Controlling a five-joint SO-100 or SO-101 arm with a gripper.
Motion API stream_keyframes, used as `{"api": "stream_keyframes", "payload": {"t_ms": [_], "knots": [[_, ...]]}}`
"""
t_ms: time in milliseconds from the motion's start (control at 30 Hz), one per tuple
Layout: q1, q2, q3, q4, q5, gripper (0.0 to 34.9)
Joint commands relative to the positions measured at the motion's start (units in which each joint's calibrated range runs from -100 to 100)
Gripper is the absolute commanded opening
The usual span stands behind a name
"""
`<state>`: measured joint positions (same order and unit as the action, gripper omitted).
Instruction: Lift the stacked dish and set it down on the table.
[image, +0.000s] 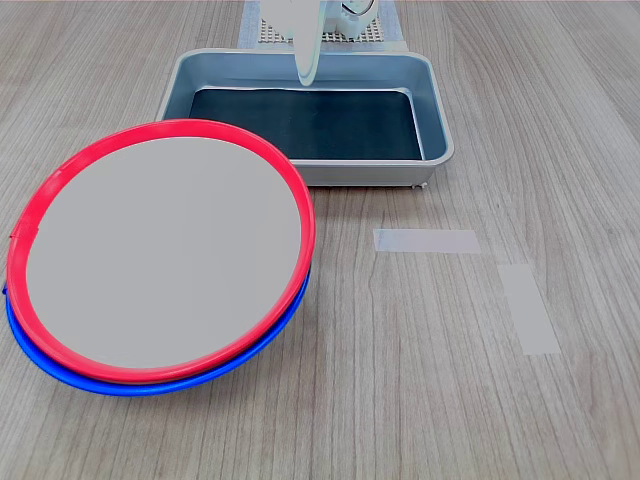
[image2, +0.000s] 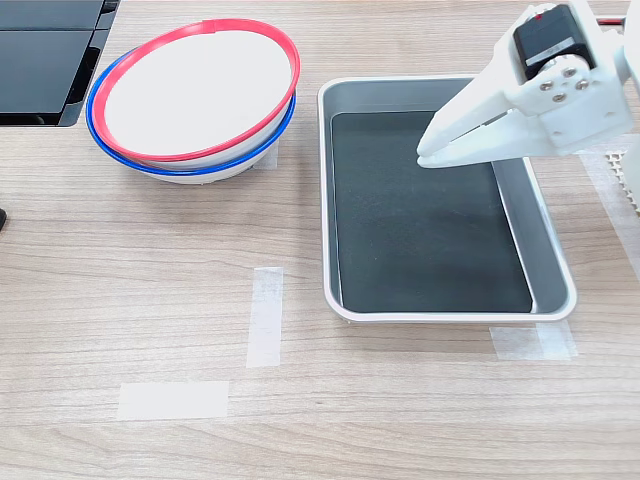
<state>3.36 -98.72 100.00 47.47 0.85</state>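
We see our claw hanging above the grey tray, its fingers pressed together on nothing. The red-rimmed dish sits tilted atop the blue-rimmed plate on the tabletop, well apart.

Bare table lies open between tray and stacked dish.

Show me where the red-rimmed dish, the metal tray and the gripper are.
red-rimmed dish (image: 165, 250): first exterior view, its grey face.
metal tray (image2: 548, 262): second exterior view, its right wall.
gripper (image2: 425, 155): second exterior view, its fingertips.
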Motion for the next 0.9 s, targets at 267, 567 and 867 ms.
{"api": "stream_keyframes", "payload": {"t_ms": [267,567,867], "knots": [[-0.02,-0.34,0.0,0.03,0.1,0.3],[-0.02,-0.34,0.0,0.03,0.1,0.3],[-0.68,0.09,0.0,-0.3,-0.59,1.0]]}}
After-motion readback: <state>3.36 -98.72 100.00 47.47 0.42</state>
